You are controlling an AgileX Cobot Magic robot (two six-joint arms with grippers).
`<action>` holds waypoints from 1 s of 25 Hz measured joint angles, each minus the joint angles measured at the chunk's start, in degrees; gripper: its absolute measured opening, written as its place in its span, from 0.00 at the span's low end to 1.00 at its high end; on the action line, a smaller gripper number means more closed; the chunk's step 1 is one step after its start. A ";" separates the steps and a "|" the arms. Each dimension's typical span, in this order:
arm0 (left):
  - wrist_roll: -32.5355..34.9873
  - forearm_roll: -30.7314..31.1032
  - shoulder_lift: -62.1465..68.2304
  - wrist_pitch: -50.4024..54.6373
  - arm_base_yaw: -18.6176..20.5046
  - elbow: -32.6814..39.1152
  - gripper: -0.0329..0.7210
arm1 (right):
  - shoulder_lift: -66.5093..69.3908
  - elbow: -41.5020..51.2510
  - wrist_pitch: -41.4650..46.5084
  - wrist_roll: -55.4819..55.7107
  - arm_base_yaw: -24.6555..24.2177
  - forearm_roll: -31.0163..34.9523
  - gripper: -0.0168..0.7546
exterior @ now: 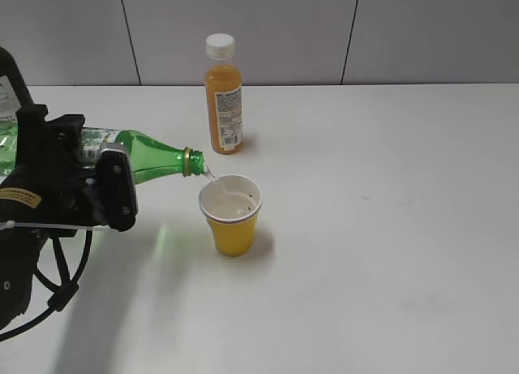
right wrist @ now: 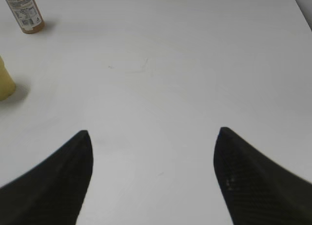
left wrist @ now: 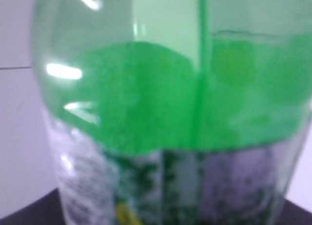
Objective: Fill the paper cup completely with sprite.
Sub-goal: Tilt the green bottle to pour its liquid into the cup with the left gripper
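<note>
Left gripper (exterior: 105, 187) is clamping the green bottle (exterior: 154, 159) around its labelled body and holding it tipped nearly flat, neck pointing toward the middle of the table (exterior: 389, 228). The uncapped mouth is sitting just above and beside the paper cup (exterior: 231, 216), at the cup's left rim. A thin clear stream of sprite (exterior: 209, 175) is running from the mouth down into the cup – some liquid is showing inside against the white wall, level below the rim.

The cup is standing upright, yellow outside, a little left of the table's middle and well in from the near edge. Behind it, toward the far edge, an orange juice bottle (exterior: 223, 98) with a white cap is standing upright, apart from the cup and not touched by anything.

Left wrist view: the green bottle (left wrist: 170, 112) is filling almost the whole frame, blurred – green plastic above, pale label with dark print below (print unreadable). The fingers themselves are hidden here.

Right wrist view: the right gripper (right wrist: 152, 178) is hanging over bare white table (right wrist: 170, 73), its two dark fingers (right wrist: 53, 186) spread wide apart with nothing between them. At the frame's left edge a sliver of the yellow paper cup (right wrist: 5, 83) is showing, and in the top left corner the lower part of the orange juice bottle (right wrist: 27, 12). The right gripper is not showing in the exterior view.
</note>
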 joint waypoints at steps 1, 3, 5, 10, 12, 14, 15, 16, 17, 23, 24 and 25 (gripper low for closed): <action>0.05 0.00 0.00 -0.03 0.00 0.00 0.64 | 0.00 0.00 0.00 0.00 0.00 0.00 0.79; 0.52 0.00 0.00 -0.07 0.00 0.00 0.64 | 0.00 0.00 0.00 0.00 0.00 0.00 0.79; 0.90 0.00 0.00 -0.07 0.00 0.00 0.64 | 0.00 0.00 0.00 0.00 0.00 0.00 0.79; 2.12 0.00 0.00 -0.07 0.00 0.00 0.64 | 0.00 0.00 0.00 0.00 0.00 0.00 0.79; 2.40 0.00 -0.05 -0.12 0.00 0.00 0.64 | 0.00 0.00 0.00 0.00 0.00 0.00 0.79; 2.46 0.00 -0.05 -0.09 0.00 0.00 0.64 | 0.00 0.00 -0.06 0.00 0.00 0.00 0.79; 2.53 0.00 -0.05 -0.09 0.00 0.00 0.64 | 0.00 0.00 -0.06 0.00 0.00 0.00 0.79; 2.53 0.00 -0.05 -0.09 0.00 0.00 0.64 | 0.00 0.00 -0.06 0.00 0.00 0.00 0.79; 2.58 0.00 -0.05 -0.09 0.00 0.00 0.64 | 0.00 0.00 -0.06 0.00 0.00 0.00 0.79; 2.58 0.00 -0.05 -0.14 0.00 0.00 0.64 | 0.00 0.00 -0.06 0.00 0.00 0.00 0.79; 2.58 0.00 -0.05 -0.19 0.00 0.00 0.64 | 0.00 0.00 -0.06 0.00 0.00 0.00 0.79; 2.58 0.00 -0.05 -0.19 0.00 0.00 0.64 | 0.00 0.00 -0.06 0.00 0.00 0.00 0.79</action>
